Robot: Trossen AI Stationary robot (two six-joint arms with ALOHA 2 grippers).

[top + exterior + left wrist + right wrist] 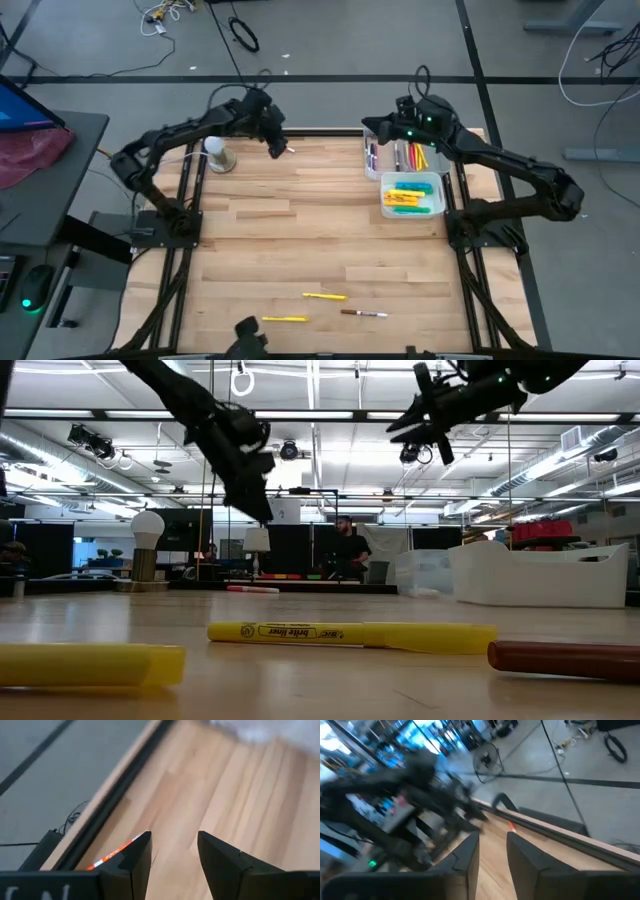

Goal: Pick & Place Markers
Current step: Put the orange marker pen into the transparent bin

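Three markers lie loose on the table (pixel 300 240), well apart from the bins (pixel 412 195) and towards the opposite, near edge. One is a thin yellow pen (pixel 325 296) with dark print along its barrel. Just beside it lies a white pen (pixel 363 313) with a dark brown-red cap. A second yellow pen (pixel 285 319) lies a little nearer the edge. A fourth marker, white with an orange-red band (pixel 111 856), lies at the far edge of the table, on the lamp's (pixel 217 153) side of the bins.

Of the two clear bins, the one nearer the loose pens holds thick yellow highlighters with green and cyan among them; the farther bin holds thin pens, dark, red and yellow.

The left gripper (pixel 283 149) hangs over the far edge between the lamp and the bins, above the orange-banded marker, its jaws partly open and empty. The right gripper (pixel 385 129) is raised above the farther bin, its jaws a narrow gap apart with nothing between them.
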